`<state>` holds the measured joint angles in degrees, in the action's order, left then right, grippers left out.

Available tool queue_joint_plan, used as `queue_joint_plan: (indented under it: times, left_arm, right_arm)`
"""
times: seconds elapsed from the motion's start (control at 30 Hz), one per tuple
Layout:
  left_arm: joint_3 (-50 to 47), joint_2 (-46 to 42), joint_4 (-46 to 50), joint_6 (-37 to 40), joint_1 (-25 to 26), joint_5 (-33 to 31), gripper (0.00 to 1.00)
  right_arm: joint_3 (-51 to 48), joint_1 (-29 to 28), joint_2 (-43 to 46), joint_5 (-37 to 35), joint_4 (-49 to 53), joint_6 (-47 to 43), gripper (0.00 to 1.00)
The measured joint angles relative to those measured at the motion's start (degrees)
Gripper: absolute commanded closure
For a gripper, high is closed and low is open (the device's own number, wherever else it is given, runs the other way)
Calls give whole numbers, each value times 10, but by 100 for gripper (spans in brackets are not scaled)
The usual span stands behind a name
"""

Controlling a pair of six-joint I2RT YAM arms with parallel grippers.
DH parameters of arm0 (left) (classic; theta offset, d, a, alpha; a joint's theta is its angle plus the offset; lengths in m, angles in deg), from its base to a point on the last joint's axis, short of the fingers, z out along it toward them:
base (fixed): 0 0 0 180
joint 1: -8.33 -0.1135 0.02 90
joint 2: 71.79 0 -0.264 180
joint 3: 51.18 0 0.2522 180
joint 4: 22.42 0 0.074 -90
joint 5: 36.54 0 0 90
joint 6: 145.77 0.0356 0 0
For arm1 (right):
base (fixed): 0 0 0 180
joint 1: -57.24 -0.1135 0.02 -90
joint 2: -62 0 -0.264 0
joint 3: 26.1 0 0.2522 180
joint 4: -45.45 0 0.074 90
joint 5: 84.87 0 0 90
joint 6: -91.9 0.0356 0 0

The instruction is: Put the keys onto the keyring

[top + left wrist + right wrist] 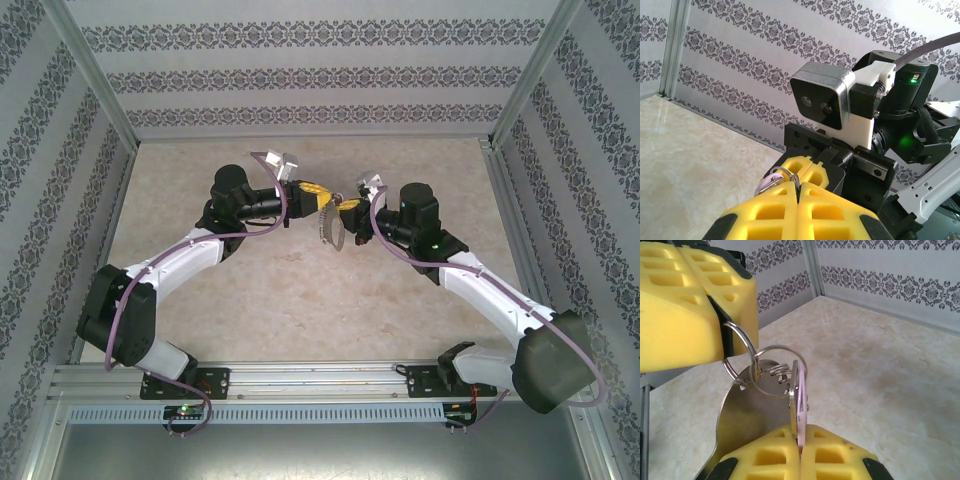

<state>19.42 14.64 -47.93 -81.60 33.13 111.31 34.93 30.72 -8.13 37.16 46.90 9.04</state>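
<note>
From the right wrist, the key (800,405) is being pinched in the right jaws, the keyring (755,367) in the left jaws. Overhead, a marbled counter (300,300) is being enclosed by patterned walls (320,75).

At the bottom edge, the right gripper (800,442) pinches the lilac key (799,402) edge-on. At upper left, the left gripper (720,322) clamps a keyring (751,342), which links to a second ring (777,347) above a silver tag (747,415).
</note>
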Motion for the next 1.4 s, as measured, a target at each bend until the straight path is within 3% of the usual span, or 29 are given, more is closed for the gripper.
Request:
queue_joint_plan:
  times: [1.17, 1.27, 1.33, 1.4]
  left_arm:
    - [2, 11, -3, -17, 0, 0, 100]
    - [2, 12, -3, -17, 1, 0, 100]
    - [3, 12, -3, -18, 3, 0, 100]
    - [5, 12, -6, -19, 3, 0, 100]
  right_arm:
    - [-9, -11, 4, 48, 48, -27, 100]
    - [-9, -11, 5, 51, 52, -30, 70]
    - [-13, -9, 10, 55, 62, -29, 59]
    - [-24, 1, 24, 61, 64, -26, 57]
